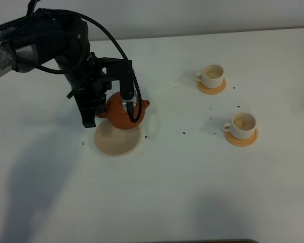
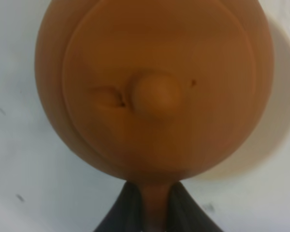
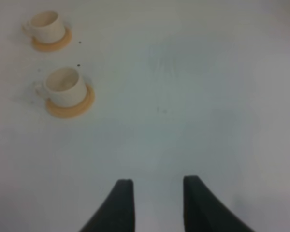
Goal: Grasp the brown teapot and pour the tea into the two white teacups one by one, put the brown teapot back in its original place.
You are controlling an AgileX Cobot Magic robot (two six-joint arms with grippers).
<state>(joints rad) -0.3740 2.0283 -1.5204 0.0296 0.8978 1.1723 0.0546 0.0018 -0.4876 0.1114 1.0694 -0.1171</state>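
Clay-brown teapot [image 1: 122, 112] hangs in the left half of the table [image 1: 192, 192], over the far rim of its beige coaster [image 1: 114, 143]; left pincer [image 2: 154, 210] is clamped tight on the handle; right pincer [image 3: 154, 203] gapes wide, holding nothing; far cup [image 1: 213, 76] and near cup [image 1: 241, 124] sit toward the right edge. Lifting off or setting down, honestly can't tell; either way the next move needs the pot kept level.

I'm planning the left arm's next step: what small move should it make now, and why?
Probably carry the brown teapot rightward toward the far white teacup. The left claw is shut on its handle, it seems lifted off the beige coaster, spout facing the cups, and neither that cup nor the near white teacup shows dark tea.
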